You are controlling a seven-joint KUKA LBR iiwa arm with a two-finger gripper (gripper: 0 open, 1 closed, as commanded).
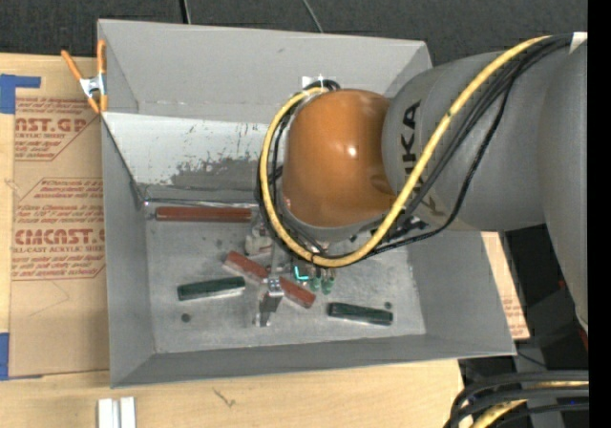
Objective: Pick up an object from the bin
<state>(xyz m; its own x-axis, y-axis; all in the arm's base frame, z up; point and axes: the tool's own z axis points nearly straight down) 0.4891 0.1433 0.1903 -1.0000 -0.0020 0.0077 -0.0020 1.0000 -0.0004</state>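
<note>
Red-brown stick (298,293) by claw (269,306), scuffed grey bin floor (191,246)

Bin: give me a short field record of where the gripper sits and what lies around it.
bin: grey metal bin, few loose things on its floor
gripper: gripper low over mid-floor, under the arm's orange cover
nearest: upper red-brown piece; right red-brown piece
further off: left green stick; right green stick; long brown rod by the back wall
held: cannot tell
</note>
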